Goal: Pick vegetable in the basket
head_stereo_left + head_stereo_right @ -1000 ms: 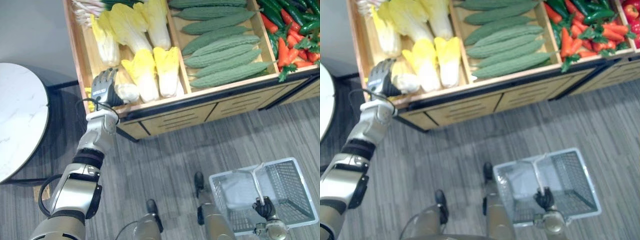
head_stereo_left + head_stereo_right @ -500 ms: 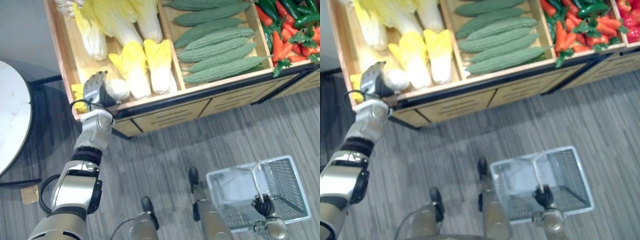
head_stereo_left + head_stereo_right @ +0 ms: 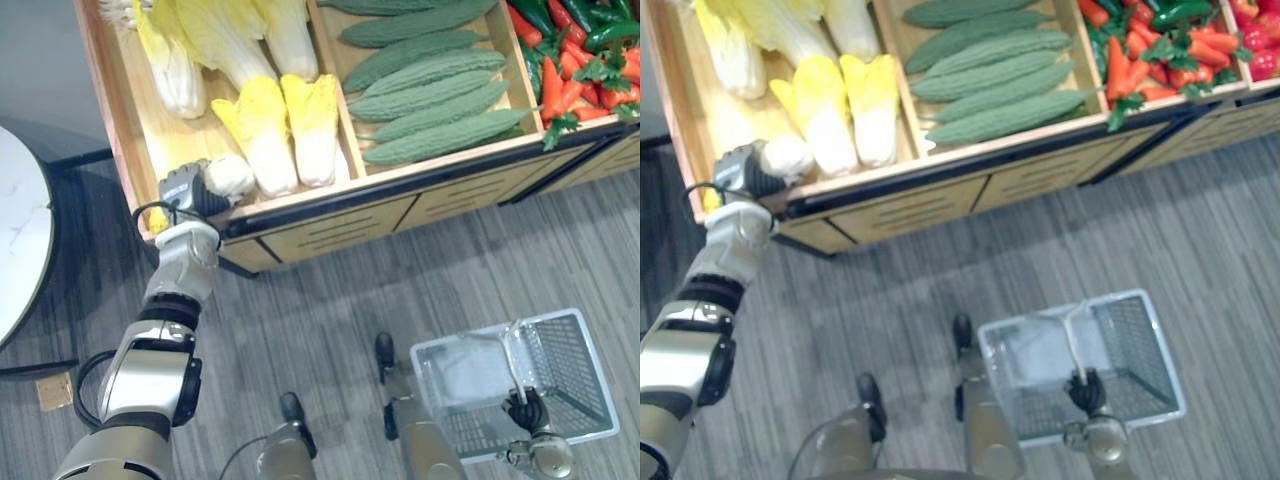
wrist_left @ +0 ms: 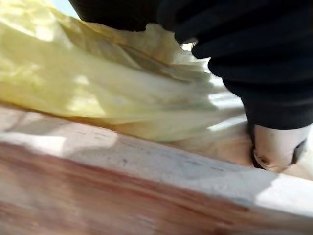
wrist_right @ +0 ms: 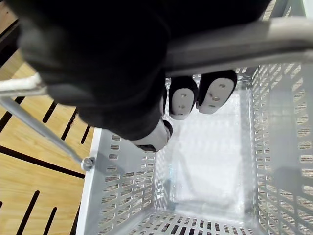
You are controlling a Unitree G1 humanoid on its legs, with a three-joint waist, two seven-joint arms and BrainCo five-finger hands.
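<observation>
Upper left, a cabbage (image 3: 232,175) is covered by the left hand (image 3: 185,190); its grip cannot be told. Lower right, the basket (image 3: 578,372) is kept ready, its handle (image 3: 514,358) wrapped by the curled right hand (image 3: 526,411).

This is a grocery shop's produce section. A long wooden display stand (image 3: 330,232) with divided bins and slotted drawer fronts holds sorted vegetables: pale yellow leafy cabbages (image 3: 262,130), bumpy green bitter gourds (image 3: 430,95), and red and green peppers (image 3: 590,30). A grey mesh shopping basket (image 3: 570,365) hangs above the grey plank floor (image 3: 330,320).
</observation>
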